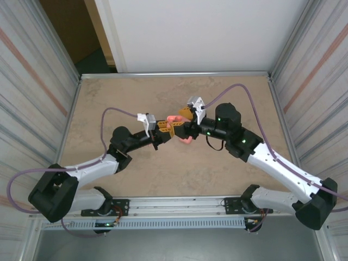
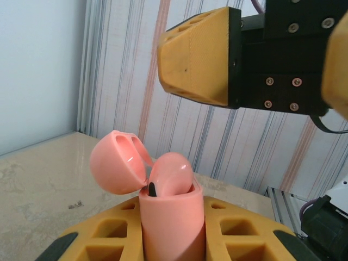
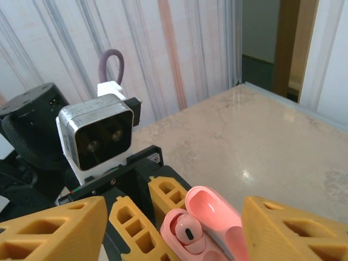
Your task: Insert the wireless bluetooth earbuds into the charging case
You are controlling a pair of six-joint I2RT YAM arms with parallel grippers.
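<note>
The pink charging case (image 2: 173, 223) stands upright between the yellow fingers of my left gripper (image 2: 173, 231), which is shut on it. Its lid (image 2: 115, 163) is hinged open to the left. One salmon-pink earbud (image 2: 171, 174) sits in the case mouth, its rounded head sticking out above the rim. In the right wrist view that earbud (image 3: 187, 231) lies in one slot beside the open lid (image 3: 213, 211). My right gripper (image 3: 174, 212) is open, with a yellow fingertip (image 3: 60, 228) on either side of the case, touching nothing. From above, both grippers, left (image 1: 166, 129) and right (image 1: 187, 128), meet mid-table around the case (image 1: 185, 138).
The marbled beige table (image 1: 136, 98) has striped walls (image 1: 32, 81) on the left and right and a metal rail at the near edge (image 1: 174, 204). The left wrist camera block (image 3: 98, 136) sits close in front of the right gripper. Purple cables (image 1: 239, 89) loop above both arms.
</note>
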